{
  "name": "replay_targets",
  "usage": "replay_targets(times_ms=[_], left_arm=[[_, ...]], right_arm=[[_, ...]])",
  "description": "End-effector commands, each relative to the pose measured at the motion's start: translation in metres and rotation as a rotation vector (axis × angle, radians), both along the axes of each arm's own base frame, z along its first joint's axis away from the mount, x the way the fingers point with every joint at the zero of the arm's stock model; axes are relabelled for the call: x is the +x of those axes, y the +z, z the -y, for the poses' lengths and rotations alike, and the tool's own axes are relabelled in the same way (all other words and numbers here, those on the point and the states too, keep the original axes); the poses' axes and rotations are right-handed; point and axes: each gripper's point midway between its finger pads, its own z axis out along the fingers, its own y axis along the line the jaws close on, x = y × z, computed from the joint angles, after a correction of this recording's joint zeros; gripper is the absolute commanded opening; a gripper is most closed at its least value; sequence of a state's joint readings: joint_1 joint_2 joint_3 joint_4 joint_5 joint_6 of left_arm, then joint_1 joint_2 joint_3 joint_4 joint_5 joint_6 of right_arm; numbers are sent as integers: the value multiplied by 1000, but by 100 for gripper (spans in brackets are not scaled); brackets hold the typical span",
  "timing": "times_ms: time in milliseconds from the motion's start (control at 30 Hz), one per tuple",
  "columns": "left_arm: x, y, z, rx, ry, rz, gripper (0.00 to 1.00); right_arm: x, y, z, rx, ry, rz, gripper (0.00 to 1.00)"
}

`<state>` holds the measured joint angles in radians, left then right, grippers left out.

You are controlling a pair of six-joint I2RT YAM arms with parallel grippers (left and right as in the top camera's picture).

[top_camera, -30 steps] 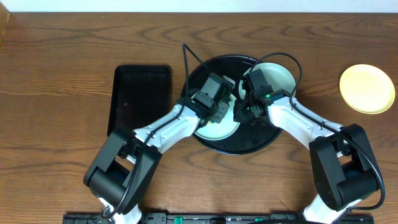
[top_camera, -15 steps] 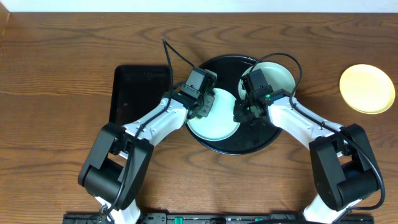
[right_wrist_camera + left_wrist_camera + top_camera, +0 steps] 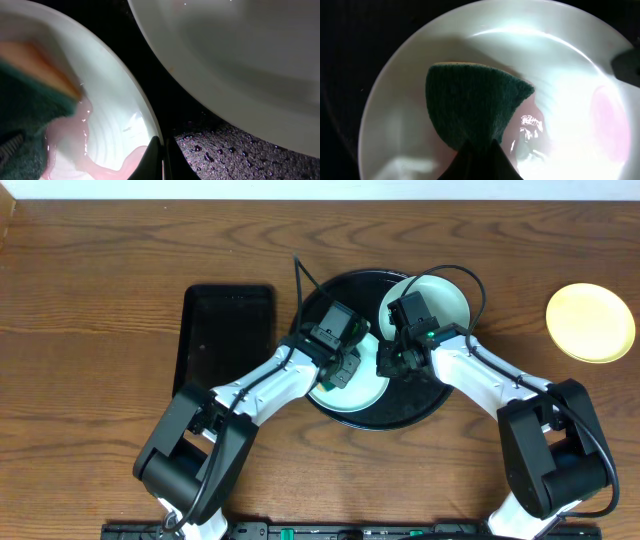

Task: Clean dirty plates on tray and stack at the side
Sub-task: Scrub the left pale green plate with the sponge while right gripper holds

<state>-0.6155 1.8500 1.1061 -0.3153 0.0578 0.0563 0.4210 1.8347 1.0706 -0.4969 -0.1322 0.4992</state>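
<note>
So the left gripper (image 3: 340, 370) is clamped on a green sponge (image 3: 472, 107) and has it pressed flat into the near plate (image 3: 365, 395), which sits on the round black tray (image 3: 410, 405). There's a watery pink smear (image 3: 65, 135) in that plate, right by the sponge. The right gripper (image 3: 385, 365) is clenched tight with its tips down at that same plate's rim. Can't tell if the rim is actually pinched between them. A second plate (image 3: 455, 295) sits on the tray's far right side, just beside the first. The yellow plate (image 3: 590, 322) is off on the desk (image 3: 100, 280), well right of the tray. A rectangular black tray (image 3: 225, 335) sits to the left.
</note>
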Motion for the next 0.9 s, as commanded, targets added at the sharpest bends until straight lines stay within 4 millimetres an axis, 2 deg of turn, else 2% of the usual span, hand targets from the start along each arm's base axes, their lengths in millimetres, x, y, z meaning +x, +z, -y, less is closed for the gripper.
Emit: replay_targets(times_ms=[0,167,367,600,733,867], left_arm=[[-29,-3,24,-49,-128,-69,7],[-13,9,28,-91,-115,-6,7],[6,15,23,-117,-81,44,8],[20,8,1,-90,-20,43,7],[32,5,-24,-8,50,76,8],[36,4,-36,24,80,83,7]], right_arm=[[-10,-7,-7,12,31,-36,1],[-10,-7,-7,11,31,-36,1],[-10,-7,-7,11,31,-37,1],[-10,-7,-7,11,31,-37,1],[-10,-8,-6,10,31,-40,1],[-10,-8,-6,10,31,-40,1]])
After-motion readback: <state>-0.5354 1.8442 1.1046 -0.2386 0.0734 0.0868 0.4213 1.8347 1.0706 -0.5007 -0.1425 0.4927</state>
